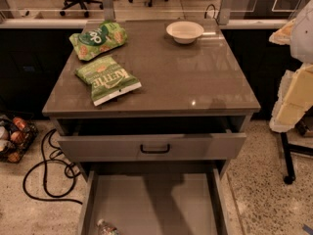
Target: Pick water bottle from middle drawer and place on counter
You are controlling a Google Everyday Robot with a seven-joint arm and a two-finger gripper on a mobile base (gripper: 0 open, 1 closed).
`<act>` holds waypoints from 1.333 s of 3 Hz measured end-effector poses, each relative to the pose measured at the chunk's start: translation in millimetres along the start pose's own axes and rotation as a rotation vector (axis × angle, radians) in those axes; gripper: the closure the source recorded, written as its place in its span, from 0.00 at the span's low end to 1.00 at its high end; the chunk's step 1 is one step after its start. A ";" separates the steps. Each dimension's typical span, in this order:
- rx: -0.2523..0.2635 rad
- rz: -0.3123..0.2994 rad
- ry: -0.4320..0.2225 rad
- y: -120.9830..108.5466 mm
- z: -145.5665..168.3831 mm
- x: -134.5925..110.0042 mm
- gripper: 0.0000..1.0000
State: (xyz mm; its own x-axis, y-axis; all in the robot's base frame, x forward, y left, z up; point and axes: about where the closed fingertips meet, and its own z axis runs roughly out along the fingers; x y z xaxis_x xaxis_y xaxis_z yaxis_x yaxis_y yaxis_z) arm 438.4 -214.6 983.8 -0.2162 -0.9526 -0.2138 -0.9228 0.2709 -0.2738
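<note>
The water bottle (105,227) lies in the near left corner of the open middle drawer (161,199), with only its clear ribbed upper part showing at the bottom edge of the camera view. The counter (186,77) tops the grey cabinet. My gripper (288,109) is the white and yellowish shape at the right edge, level with the counter's right side. It is well off to the right of the drawer and far from the bottle, and it holds nothing that I can see.
Two green chip bags (98,38) (107,80) lie on the counter's left part, and a white bowl (185,32) stands at the back. The top drawer front with a black loop handle (155,149) is slightly out. A black cable (46,173) and a wire basket (13,138) are on the floor to the left.
</note>
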 end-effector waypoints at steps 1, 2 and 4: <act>0.000 0.000 0.000 0.0 0.0 0.0 0.00; -0.008 0.013 0.021 2.6 8.8 -7.3 0.00; -0.053 0.207 0.023 25.5 68.1 -27.8 0.00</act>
State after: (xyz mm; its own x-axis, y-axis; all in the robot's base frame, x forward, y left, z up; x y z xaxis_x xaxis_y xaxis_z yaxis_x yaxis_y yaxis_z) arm 442.6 -171.8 918.9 -0.4098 -0.8804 -0.2385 -0.8731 0.4543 -0.1767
